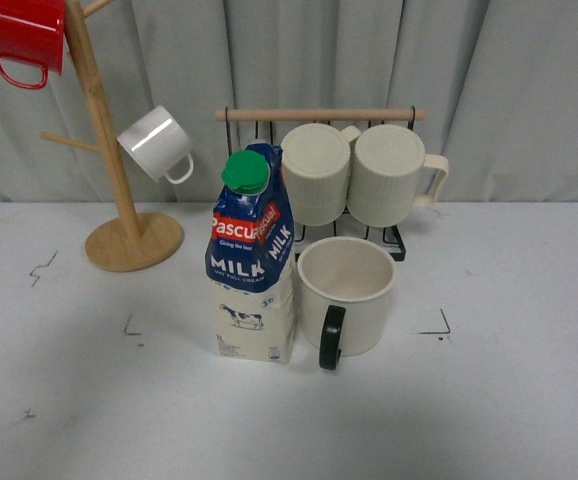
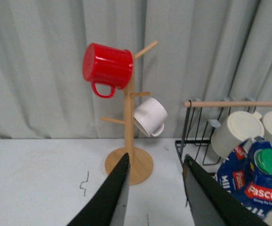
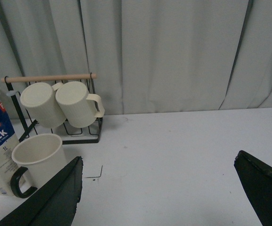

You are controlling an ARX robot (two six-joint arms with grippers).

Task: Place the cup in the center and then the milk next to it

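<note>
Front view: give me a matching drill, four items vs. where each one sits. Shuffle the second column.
Items:
1. milk
2. cup
3. red mug
4. small white mug

Places:
A. hanging high on the wooden mug tree, at the top corner of the view
B. upright on the table, black handle toward the camera
C. standing on the table, against the cup's left side
D. hooked on a lower peg of the mug tree, tilted

Pairs: 1-C, 2-B, 3-A, 4-D
</note>
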